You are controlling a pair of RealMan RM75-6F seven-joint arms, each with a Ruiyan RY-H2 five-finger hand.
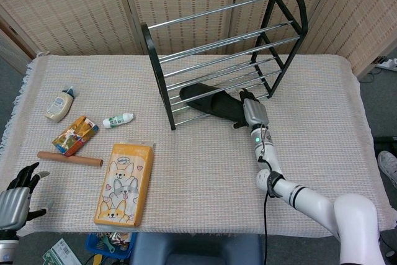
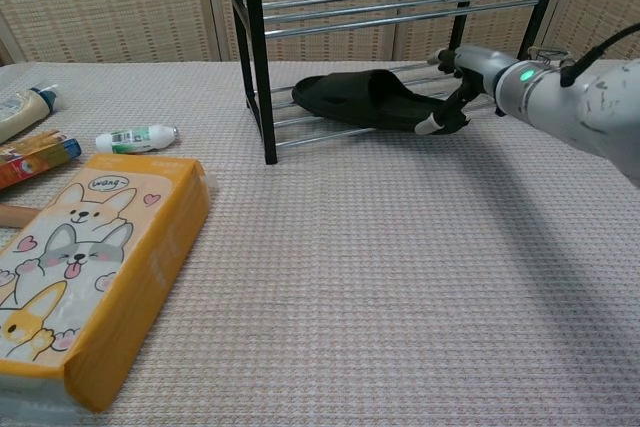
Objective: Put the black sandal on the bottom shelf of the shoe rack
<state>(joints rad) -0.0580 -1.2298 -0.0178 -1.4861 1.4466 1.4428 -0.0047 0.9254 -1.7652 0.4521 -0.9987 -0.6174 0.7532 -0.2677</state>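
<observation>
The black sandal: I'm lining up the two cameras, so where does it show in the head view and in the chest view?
Head view: black sandal lies centre, on the lowest bars of the shoe rack, right hand at its right end.
Chest view: upper centre, on the same bottom bars.
Shared landmark: the rack's black front-left post.

Orange box with cartoon dogs (image 1: 124, 184) laid flat on woven tablecloth (image 1: 205, 172), taken as landmark. Brown stick (image 1: 69, 159) seen just left of box, lying crosswise. Colourful snack packet (image 1: 75, 134) placed beyond stick, up-left of box. Small white tube with green cap (image 1: 117, 120) found just beyond box. Cream squeeze bottle (image 1: 59, 105) set farthest up-left.
</observation>
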